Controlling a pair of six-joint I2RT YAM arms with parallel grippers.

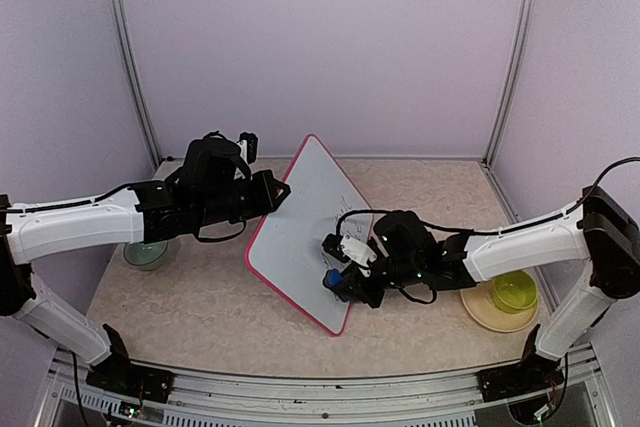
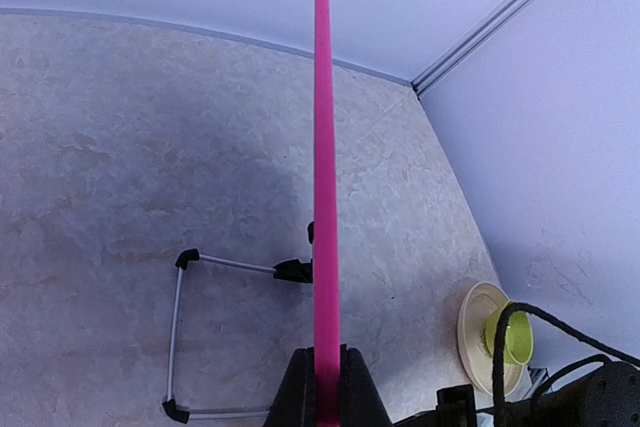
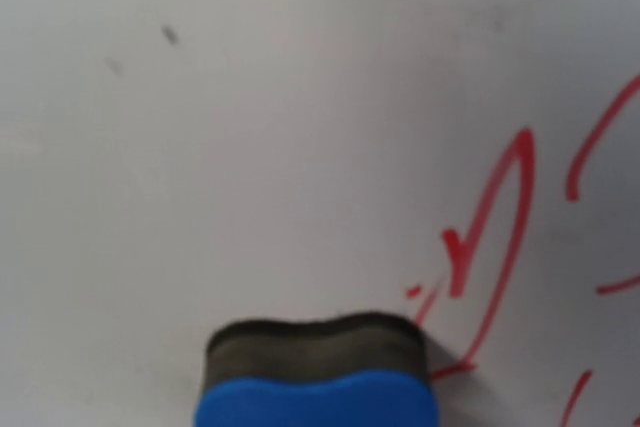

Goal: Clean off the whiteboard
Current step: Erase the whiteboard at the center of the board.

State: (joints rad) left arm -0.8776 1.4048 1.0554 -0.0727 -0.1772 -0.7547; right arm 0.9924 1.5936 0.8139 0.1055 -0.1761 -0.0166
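The whiteboard (image 1: 296, 230) stands tilted on its wire stand, its pink rim (image 2: 322, 147) seen edge-on in the left wrist view. My left gripper (image 1: 281, 193) (image 2: 323, 387) is shut on the board's upper left edge, one finger on each side of the rim. My right gripper (image 1: 343, 269) is shut on a blue eraser (image 1: 331, 278) (image 3: 318, 375), whose dark felt presses flat against the white surface (image 3: 250, 127). Red marker strokes (image 3: 500, 227) lie just right of the eraser. The right gripper's own fingers are hidden in its wrist view.
The board's wire stand with black feet (image 2: 181, 335) rests on the stone-patterned table behind it. A green bowl (image 1: 145, 253) sits under the left arm. At the right stands a beige plate (image 1: 480, 309) (image 2: 474, 332) with a yellow-green cup (image 1: 514, 292) (image 2: 516, 335).
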